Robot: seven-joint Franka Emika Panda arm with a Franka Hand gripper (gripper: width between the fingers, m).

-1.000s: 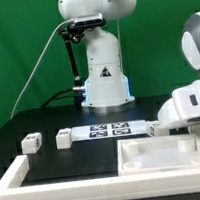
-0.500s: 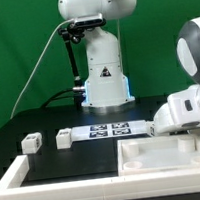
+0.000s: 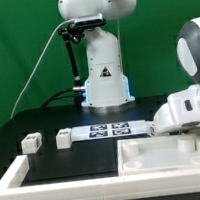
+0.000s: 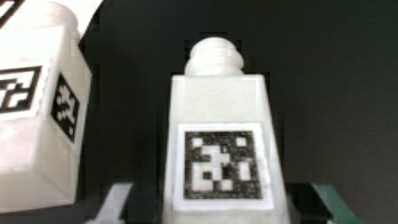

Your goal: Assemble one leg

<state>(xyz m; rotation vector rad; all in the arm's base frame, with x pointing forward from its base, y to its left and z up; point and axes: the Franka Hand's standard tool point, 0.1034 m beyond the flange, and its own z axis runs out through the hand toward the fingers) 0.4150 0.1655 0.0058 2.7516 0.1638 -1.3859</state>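
In the wrist view a white leg [image 4: 222,130] with a black-and-white tag and a rounded peg end lies on the black table between my fingers. My gripper [image 4: 222,206] is closed on the leg's sides. A second tagged leg [image 4: 39,110] lies close beside it. In the exterior view my arm [image 3: 190,108] is low at the right, and its body hides the fingers. Two more legs [image 3: 31,142] [image 3: 64,138] lie at the left.
The marker board [image 3: 111,129] lies in the middle in front of the robot base [image 3: 104,82]. The large white tabletop piece [image 3: 160,157] lies at the front right. A white raised border [image 3: 16,178] runs along the front left.
The arm shifted slightly toward the exterior view's left a second ago. It has been still for the last half second, and the legs on the table have not moved.
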